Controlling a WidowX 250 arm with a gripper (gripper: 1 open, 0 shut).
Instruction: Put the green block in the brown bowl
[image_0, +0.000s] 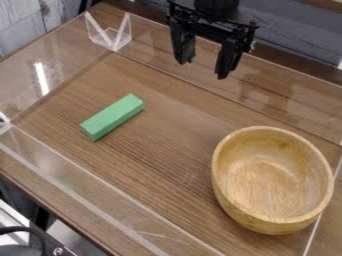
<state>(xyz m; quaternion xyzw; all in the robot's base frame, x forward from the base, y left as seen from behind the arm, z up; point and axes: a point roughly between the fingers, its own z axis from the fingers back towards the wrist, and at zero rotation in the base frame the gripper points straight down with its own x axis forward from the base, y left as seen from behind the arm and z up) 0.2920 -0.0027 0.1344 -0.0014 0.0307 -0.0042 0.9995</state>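
Observation:
The green block (111, 117) lies flat on the wooden table, left of centre, its long side running diagonally. At the front right stands the brown bowl (273, 178), a wide shallow wooden bowl with nothing inside. My gripper (202, 57) hangs at the back of the table, above the surface, its black fingers (225, 62) pointing down and spread apart with nothing between them. It is well behind and to the right of the block, and behind the bowl.
Low clear plastic walls (60, 60) enclose the table surface (174, 150) on all sides. A clear bracket (110, 32) stands at the back left corner.

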